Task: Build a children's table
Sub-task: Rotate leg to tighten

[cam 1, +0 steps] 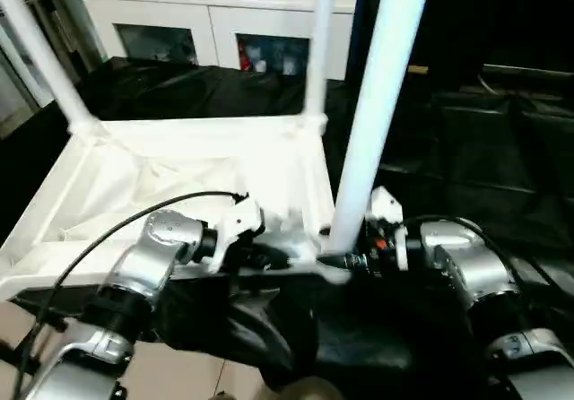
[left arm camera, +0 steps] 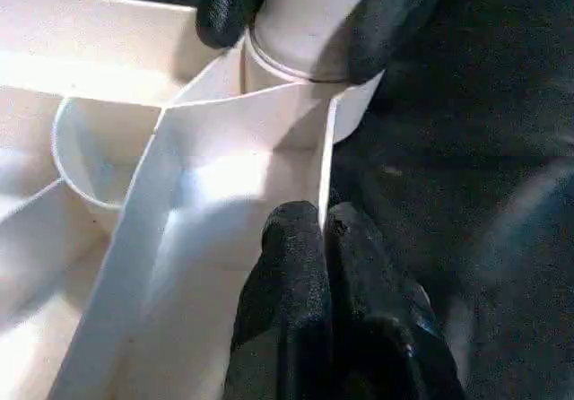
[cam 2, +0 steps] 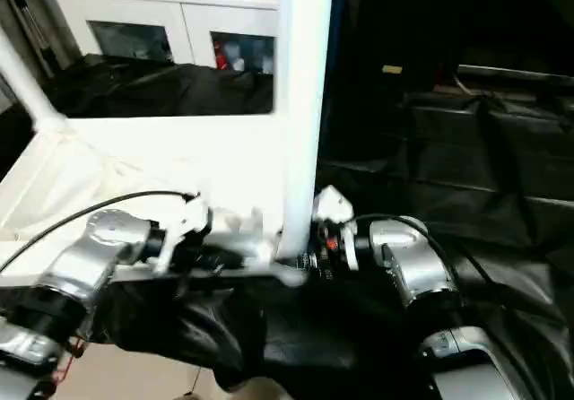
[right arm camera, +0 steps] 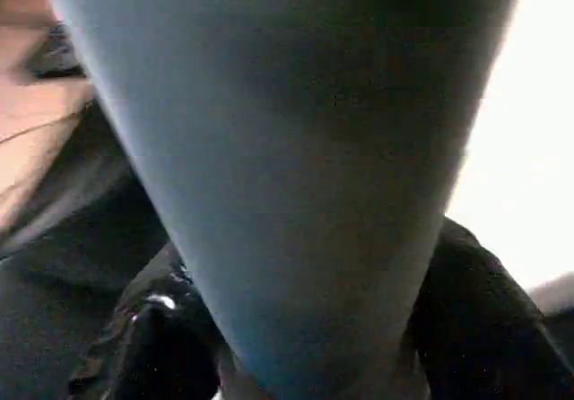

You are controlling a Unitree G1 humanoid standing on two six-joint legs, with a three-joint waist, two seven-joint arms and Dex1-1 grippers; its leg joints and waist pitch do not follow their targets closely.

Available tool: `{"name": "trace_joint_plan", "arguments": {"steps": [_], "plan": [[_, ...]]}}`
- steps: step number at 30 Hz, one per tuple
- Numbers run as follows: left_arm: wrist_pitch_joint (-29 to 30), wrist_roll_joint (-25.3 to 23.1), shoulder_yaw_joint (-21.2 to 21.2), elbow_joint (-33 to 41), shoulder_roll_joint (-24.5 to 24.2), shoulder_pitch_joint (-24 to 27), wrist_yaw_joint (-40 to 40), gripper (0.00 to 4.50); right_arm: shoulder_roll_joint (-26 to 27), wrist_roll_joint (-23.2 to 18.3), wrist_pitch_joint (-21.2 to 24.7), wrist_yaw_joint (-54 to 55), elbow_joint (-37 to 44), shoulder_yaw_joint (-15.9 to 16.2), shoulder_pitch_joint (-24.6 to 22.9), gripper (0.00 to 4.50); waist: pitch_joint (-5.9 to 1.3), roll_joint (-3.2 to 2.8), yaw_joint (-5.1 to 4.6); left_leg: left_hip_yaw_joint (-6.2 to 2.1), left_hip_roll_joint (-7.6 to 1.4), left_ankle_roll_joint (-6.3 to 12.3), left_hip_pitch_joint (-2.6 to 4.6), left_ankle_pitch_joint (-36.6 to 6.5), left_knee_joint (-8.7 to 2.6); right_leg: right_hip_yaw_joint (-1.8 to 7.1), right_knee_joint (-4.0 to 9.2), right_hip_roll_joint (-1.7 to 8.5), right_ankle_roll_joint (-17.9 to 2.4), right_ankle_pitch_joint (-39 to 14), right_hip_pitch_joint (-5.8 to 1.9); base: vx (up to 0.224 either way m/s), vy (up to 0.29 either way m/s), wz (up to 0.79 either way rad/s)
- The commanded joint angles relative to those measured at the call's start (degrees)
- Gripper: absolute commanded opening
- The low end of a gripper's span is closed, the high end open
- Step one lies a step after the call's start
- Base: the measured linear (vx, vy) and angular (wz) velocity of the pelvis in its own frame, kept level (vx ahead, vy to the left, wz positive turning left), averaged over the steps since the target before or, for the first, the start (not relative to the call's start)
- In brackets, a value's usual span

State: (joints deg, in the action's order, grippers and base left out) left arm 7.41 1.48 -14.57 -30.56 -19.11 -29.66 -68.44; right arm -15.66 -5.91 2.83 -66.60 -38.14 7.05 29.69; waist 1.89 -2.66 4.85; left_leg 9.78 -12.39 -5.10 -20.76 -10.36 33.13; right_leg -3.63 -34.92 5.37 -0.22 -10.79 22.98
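While the left gripper pinches a rib of the upturned white tabletop in clenched jaws, the right gripper's jaws clasp the upright tubular leg at its corner socket.

Three upright legs rise from the upturned tabletop, blocking its corners. Between them, its ribbed middle lies open. A white cabinet stands behind the tabletop.
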Motion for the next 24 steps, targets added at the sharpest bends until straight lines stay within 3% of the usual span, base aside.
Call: {"name": "trace_joint_plan", "arguments": {"steps": [1,2,4,6,8,14,15,19,24], "plan": [[0.3,-0.7,1.9,-1.4,4.0,-3.4,10.3,0.0,5.4,1.8,1.7,9.1,-4.7,1.7,0.2,2.37,-2.4,0.43,-0.37,0.48,-0.33,0.91,0.34,-16.2,-4.11,1.81,4.88,2.38,-12.2,-17.5,-2.5,0.0,0.0,0.0],[0.5,-1.3,2.0,-2.1,5.2,-3.8,12.6,0.0,6.9,2.0,2.2,13.0,-5.9,0.8,0.7,2.34,-2.23,0.54,-0.63,0.15,-0.06,-0.18,0.37,-17.8,-4.34,1.62,5.34,2.46,-10.0,-23.3,-2.75,0.0,0.0,0.0],[0.9,-1.9,2.1,-3.0,6.8,-4.5,15.6,0.0,8.8,2.1,2.6,17.7,-7.4,-0.3,1.3,2.25,-2.27,0.58,-1.12,-0.03,-0.03,-0.46,0.78,-18.8,-4.44,1.82,5.78,2.42,-8.3,-25.5,-2.34,0.0,0.0,0.0],[1.0,-2.1,2.2,-3.3,7.4,-4.7,16.8,0.0,9.4,2.1,2.7,19.0,-7.9,-0.6,1.5,2.11,-2.36,0.67,-1.39,-0.03,0.03,0.27,0.68,-19.0,-4.4,1.84,5.85,2.35,-8.4,-24.8,-2.36,0.0,0.0,0.0],[1.9,-3.1,2.0,-4.2,10.8,-5.5,22.3,0.0,13.0,2.4,3.4,27.6,-11.4,-2.3,3.4,2.09,-2.36,0.47,-1.6,-0.04,0.0,0.32,0.58,-18.5,-4.47,1.82,5.72,2.23,-8.9,-23.3,-2.25,0.0,0.0,0.0],[1.6,-4.1,1.0,-3.8,13.2,-5.2,23.7,0.0,16.4,3.3,2.8,31.5,-15.2,-2.6,5.8,2.09,-2.46,0.43,-1.83,-0.13,0.01,0.7,0.37,-19.4,-4.55,1.72,5.69,2.21,-9.2,-22.1,-2.33,0.0,0.0,0.0],[1.3,-4.3,0.7,-3.9,13.1,-5.1,23.4,0.0,16.7,3.1,2.6,31.8,-15.6,-3.2,6.3,2.58,-2.52,0.39,-1.86,-0.15,-0.03,0.77,0.36,-19.3,-4.57,1.76,5.62,2.21,-9.4,-21.4,-2.35,0.0,0.0,0.0],[0.4,-4.1,0.5,-3.5,12.2,-4.6,22.6,0.0,16.5,2.6,2.5,31.2,-16.0,-4.0,7.0,2.94,-2.53,0.35,-2.1,-0.1,-0.1,1.1,0.3,-19.0,-4.58,1.84,5.4,2.18,-10.4,-18.9,-2.4,0.0,0.0,0.0],[-0.3,-4.7,0.8,-3.5,11.0,-4.2,22.0,0.0,13.6,3.7,0.2,27.2,-13.9,-2.7,6.3,3.36,-2.51,0.44,-2.21,-0.03,-0.12,1.32,0.31,-19.5,-4.56,1.89,5.44,2.21,-10.7,-18.8,-2.41,0.0,0.0,0.0]]}}
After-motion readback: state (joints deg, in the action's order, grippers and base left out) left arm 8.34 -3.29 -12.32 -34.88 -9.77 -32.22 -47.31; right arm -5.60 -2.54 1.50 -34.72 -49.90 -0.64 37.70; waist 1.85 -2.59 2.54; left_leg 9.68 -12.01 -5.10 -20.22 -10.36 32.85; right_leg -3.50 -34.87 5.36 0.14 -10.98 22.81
